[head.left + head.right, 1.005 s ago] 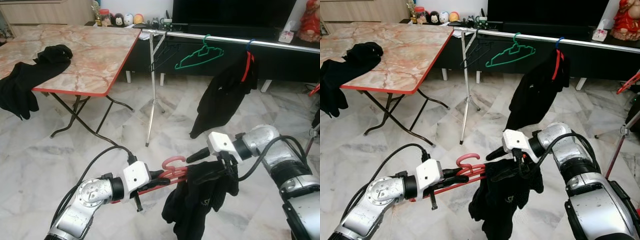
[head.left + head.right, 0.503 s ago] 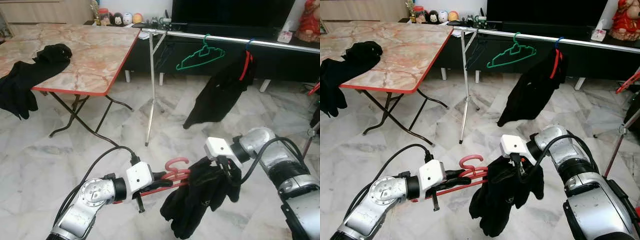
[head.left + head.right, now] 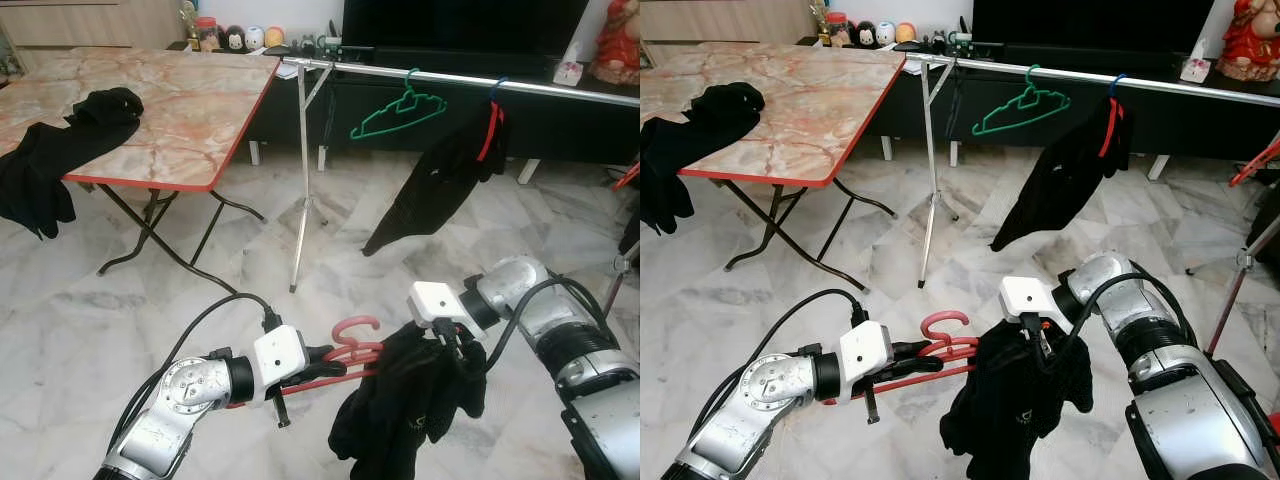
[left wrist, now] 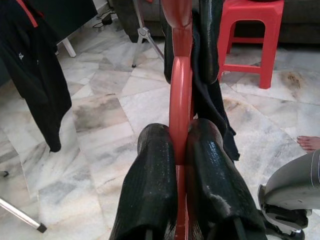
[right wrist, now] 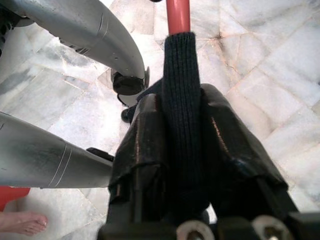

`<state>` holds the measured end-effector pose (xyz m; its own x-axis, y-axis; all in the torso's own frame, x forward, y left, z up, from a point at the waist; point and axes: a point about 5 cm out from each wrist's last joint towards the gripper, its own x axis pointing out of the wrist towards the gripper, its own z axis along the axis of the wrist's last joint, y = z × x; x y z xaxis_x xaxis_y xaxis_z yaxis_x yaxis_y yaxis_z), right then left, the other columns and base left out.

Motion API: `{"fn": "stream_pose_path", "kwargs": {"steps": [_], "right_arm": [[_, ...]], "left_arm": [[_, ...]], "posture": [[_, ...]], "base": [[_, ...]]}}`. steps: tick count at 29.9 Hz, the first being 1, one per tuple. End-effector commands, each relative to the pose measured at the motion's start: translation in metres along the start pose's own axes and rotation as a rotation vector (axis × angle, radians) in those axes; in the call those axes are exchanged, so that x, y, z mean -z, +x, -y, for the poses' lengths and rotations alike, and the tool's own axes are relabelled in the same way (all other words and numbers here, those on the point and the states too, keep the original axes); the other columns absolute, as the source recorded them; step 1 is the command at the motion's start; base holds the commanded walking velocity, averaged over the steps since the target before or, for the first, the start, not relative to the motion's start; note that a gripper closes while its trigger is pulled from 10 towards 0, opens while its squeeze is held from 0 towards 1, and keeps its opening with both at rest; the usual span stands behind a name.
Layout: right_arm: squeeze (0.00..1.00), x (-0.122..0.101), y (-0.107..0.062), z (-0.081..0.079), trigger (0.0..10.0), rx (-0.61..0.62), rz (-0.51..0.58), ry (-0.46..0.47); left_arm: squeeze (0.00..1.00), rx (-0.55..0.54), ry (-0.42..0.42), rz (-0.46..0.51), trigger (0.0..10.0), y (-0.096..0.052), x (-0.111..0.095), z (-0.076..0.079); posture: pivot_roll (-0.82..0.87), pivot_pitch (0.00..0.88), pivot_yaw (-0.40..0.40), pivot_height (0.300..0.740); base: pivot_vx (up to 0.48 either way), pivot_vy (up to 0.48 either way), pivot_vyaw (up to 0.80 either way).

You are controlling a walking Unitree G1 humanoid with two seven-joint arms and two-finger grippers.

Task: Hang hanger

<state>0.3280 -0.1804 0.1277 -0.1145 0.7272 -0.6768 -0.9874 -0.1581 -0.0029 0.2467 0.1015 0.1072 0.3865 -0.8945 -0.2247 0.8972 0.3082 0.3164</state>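
A red hanger [image 3: 352,330] is held low over the marble floor, with a black garment [image 3: 410,405] draped over its right half. My left gripper [image 3: 335,365] is shut on the hanger near its hook; in the left wrist view the fingers [image 4: 150,185] pinch the red bar [image 4: 180,90]. My right gripper [image 3: 455,345] is shut on the garment-covered arm of the hanger, and the right wrist view has knit cloth [image 5: 182,100] squeezed between its fingers. A silver rail [image 3: 450,78] runs across the back.
On the rail hang a green hanger [image 3: 398,112] and a black garment [image 3: 440,185] on a blue-hooked hanger. A folding marble-top table [image 3: 190,110] with black clothes [image 3: 70,140] stands at the left. A person's foot [image 4: 310,142] and a red stool [image 4: 250,35] are nearby.
My right gripper has dropped slightly and closed over the garment on the hanger. The draped garment has shifted lower. The black garment on the rail has swung out to the left.
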Motion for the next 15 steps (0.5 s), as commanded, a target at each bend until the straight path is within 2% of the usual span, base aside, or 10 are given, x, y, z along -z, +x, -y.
{"fn": "stream_pose_path", "kwargs": {"steps": [1,10,15], "right_arm": [[0.00,0.000,0.004,0.000,0.0,-0.023,-0.020,0.001],[0.00,0.001,0.007,0.000,0.0,-0.020,-0.019,0.001],[0.00,-0.001,0.016,0.001,0.0,0.006,-0.019,-0.018]], "left_arm": [[0.00,-0.029,0.061,0.058,10.0,0.002,-0.017,-0.009],[0.00,-0.030,0.060,0.057,10.0,0.002,-0.017,-0.010],[0.00,-0.036,0.057,0.061,10.0,0.003,-0.019,-0.011]], "posture": [[-0.13,0.000,-0.009,0.732],[-0.13,0.000,-0.009,0.732],[-0.13,0.000,-0.008,0.732]], "base": [[0.000,0.000,0.00],[0.000,0.000,0.00],[0.000,0.000,0.00]]}}
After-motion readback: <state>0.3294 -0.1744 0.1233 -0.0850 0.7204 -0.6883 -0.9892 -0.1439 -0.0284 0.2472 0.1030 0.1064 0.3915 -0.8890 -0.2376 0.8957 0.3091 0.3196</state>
